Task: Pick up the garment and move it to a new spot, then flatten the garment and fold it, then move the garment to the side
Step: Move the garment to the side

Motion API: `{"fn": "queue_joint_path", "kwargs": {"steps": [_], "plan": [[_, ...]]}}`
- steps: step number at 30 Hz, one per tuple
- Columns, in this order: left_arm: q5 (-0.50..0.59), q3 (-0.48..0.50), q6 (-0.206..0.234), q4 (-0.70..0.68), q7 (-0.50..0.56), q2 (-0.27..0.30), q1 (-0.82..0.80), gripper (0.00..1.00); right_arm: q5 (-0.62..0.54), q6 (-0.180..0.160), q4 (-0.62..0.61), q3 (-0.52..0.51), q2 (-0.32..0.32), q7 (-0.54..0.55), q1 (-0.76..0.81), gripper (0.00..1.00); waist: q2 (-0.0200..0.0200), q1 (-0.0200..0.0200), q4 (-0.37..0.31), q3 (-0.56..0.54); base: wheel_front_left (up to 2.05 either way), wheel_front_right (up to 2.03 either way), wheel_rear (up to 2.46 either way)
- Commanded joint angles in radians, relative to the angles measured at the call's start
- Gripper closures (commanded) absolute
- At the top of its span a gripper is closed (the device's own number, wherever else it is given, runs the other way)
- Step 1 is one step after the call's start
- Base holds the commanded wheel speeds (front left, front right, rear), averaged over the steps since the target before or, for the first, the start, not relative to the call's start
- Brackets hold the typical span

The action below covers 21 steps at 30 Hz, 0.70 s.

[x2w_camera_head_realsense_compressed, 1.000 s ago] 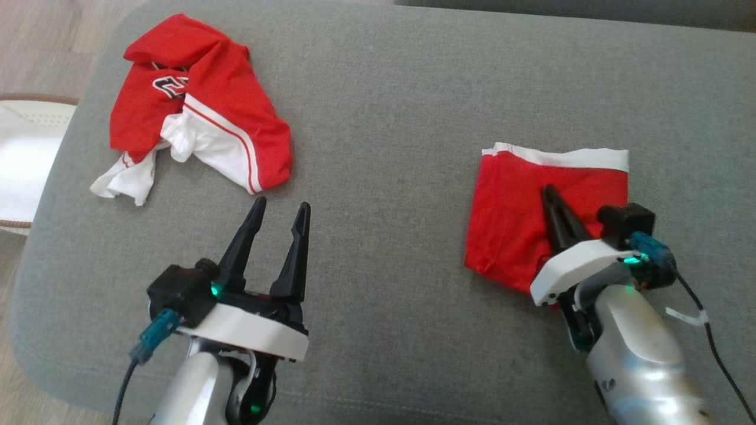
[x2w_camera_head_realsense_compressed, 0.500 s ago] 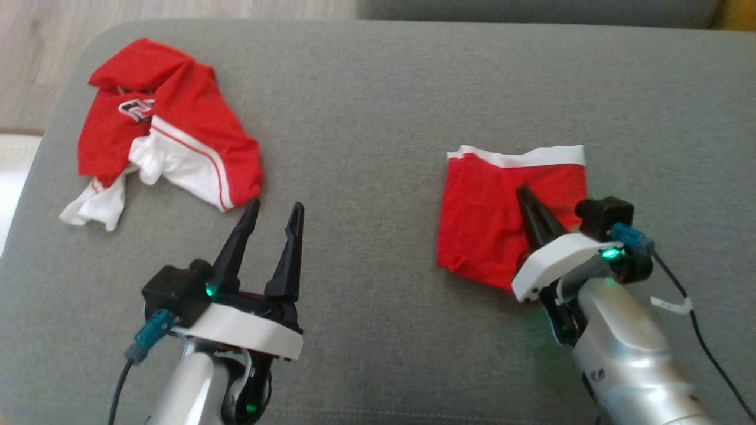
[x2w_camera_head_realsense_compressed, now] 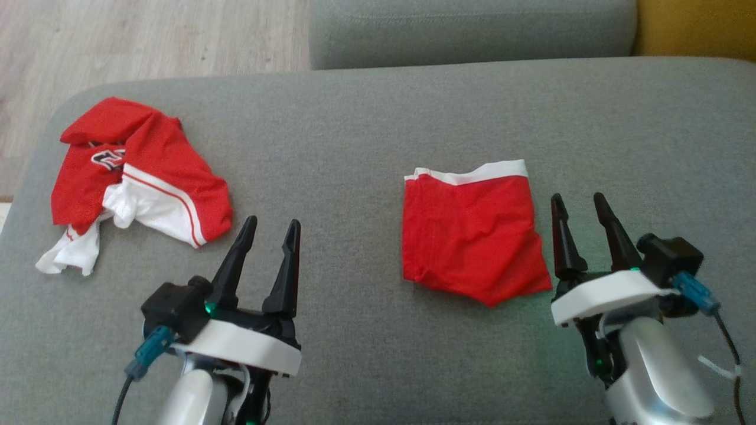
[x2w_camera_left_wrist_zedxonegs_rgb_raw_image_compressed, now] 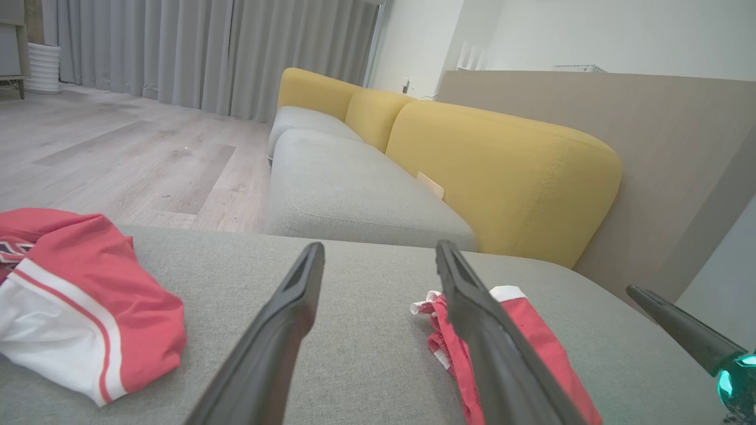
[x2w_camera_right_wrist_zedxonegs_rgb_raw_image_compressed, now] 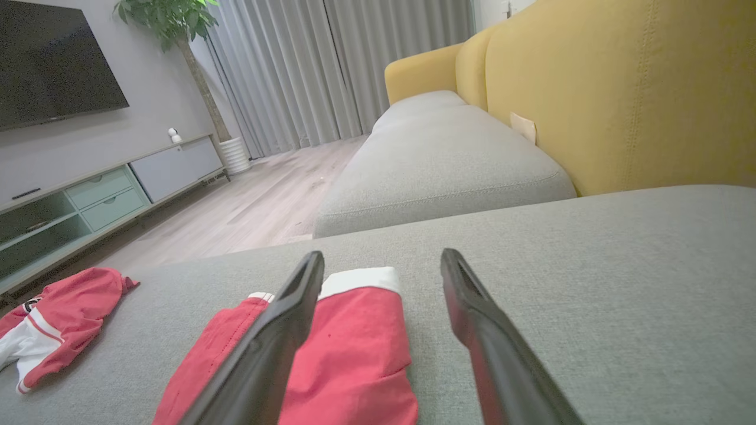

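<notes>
The garment point(x2w_camera_head_realsense_compressed: 469, 236) is a red piece with a white band, lying folded and flat on the grey sofa cushion point(x2w_camera_head_realsense_compressed: 354, 124), right of centre. It also lies low in the left wrist view point(x2w_camera_left_wrist_zedxonegs_rgb_raw_image_compressed: 537, 336) and the right wrist view point(x2w_camera_right_wrist_zedxonegs_rgb_raw_image_compressed: 354, 348). My right gripper point(x2w_camera_head_realsense_compressed: 577, 198) stands open just right of the garment, apart from it, fingers empty point(x2w_camera_right_wrist_zedxonegs_rgb_raw_image_compressed: 383, 254). My left gripper point(x2w_camera_head_realsense_compressed: 273, 221) is open and empty over bare cushion left of the garment point(x2w_camera_left_wrist_zedxonegs_rgb_raw_image_compressed: 380, 245).
A crumpled red and white jersey point(x2w_camera_head_realsense_compressed: 136, 177) lies at the cushion's left end point(x2w_camera_left_wrist_zedxonegs_rgb_raw_image_compressed: 77, 307) point(x2w_camera_right_wrist_zedxonegs_rgb_raw_image_compressed: 53, 313). Another grey seat cushion point(x2w_camera_head_realsense_compressed: 472, 29) and a yellow backrest point(x2w_camera_head_realsense_compressed: 697, 26) lie beyond. Wooden floor point(x2w_camera_head_realsense_compressed: 147, 41) borders the far left.
My right gripper has opened, let go of the folded garment and drawn off to its right. The head camera has shifted, so the whole picture moved. The left gripper stays open.
</notes>
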Motion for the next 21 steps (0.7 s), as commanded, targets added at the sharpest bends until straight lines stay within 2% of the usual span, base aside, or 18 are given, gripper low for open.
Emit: {"fn": "queue_joint_path", "kwargs": {"steps": [1,8,21], "plan": [[-0.002,0.034,0.003,-0.041,-0.006,0.002,-0.022,0.0,-0.008,-0.001,-0.062,0.011,0.005,-0.011,-0.001,0.0,0.0,0.0,-0.007,-0.015,0.0,0.0,0.0],[-0.002,0.038,0.005,-0.043,-0.006,0.002,-0.014,0.0,-0.011,-0.001,-0.12,-0.006,0.005,-0.011,0.075,0.0,0.0,0.0,-0.007,-0.033,0.0,0.0,0.0],[0.005,0.036,0.005,-0.045,-0.006,0.002,0.004,0.0,-0.001,-0.001,-0.136,-0.012,0.005,-0.011,0.1,0.0,0.0,0.0,-0.008,-0.035,0.0,0.0,0.0]]}}
